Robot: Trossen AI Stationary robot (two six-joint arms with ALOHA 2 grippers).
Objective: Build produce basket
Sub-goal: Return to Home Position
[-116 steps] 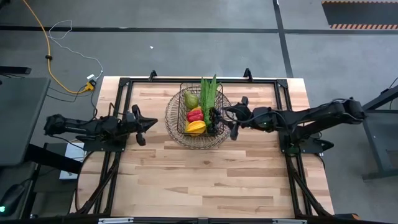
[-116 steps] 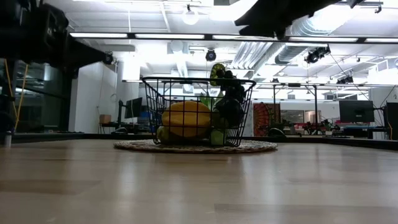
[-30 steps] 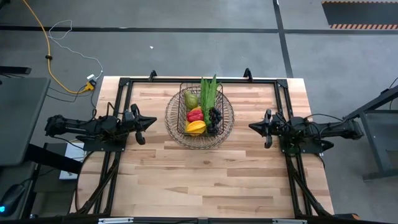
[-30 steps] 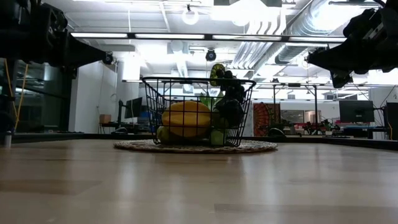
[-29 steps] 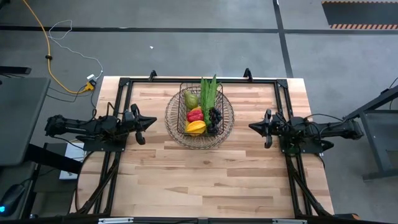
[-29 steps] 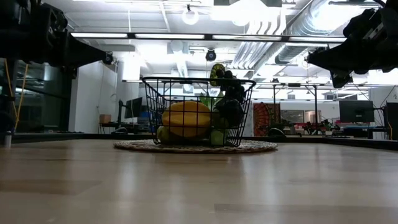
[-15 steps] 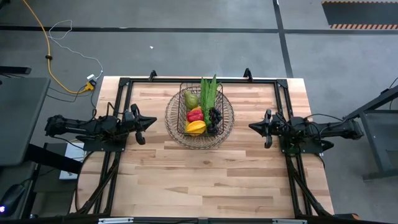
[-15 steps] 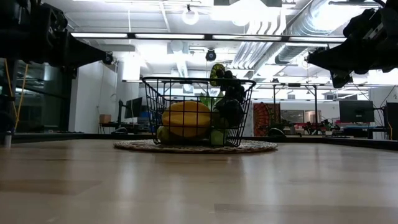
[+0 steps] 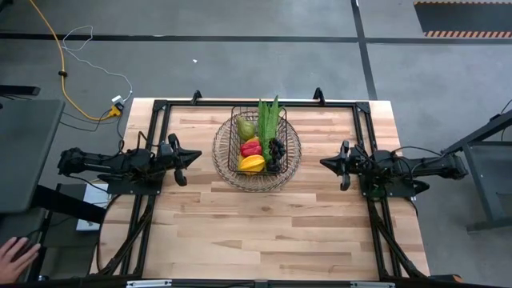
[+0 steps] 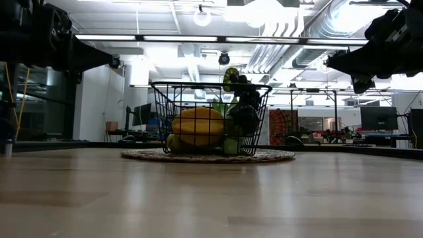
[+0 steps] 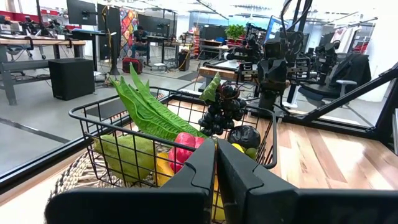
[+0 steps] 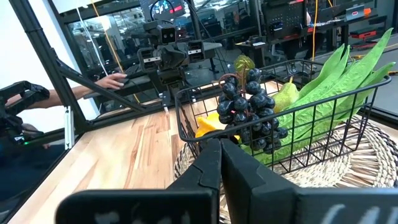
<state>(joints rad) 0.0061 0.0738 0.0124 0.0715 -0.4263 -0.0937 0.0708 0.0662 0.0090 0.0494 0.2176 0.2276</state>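
Note:
The dark wire basket [image 9: 258, 144] stands on a round woven mat [image 9: 292, 170] at the table's far middle. The produce lies inside it: a long green leafy bunch [image 9: 268, 118], a green pear [image 9: 246, 129], a red pepper [image 9: 250, 148], a yellow-orange star fruit [image 9: 252, 164] and dark grapes [image 9: 276, 150]. The grapes [image 12: 249, 109] sit high against the basket's right wall. My left gripper [image 9: 200, 156] is shut, left of the basket and above the table. My right gripper [image 9: 322, 162] is shut, right of the basket, also raised.
Black frame rails [image 9: 256, 102] run along the table's far, left and right edges. Bare wood [image 9: 264, 232] fills the near half of the table. A person's hand [image 9: 14, 258] shows off the table at the near left.
A person's hand has come into view off the table at the near left corner. My right arm has drawn back to the right and lower, and its gripper has shut; my left arm and the basket have kept still.

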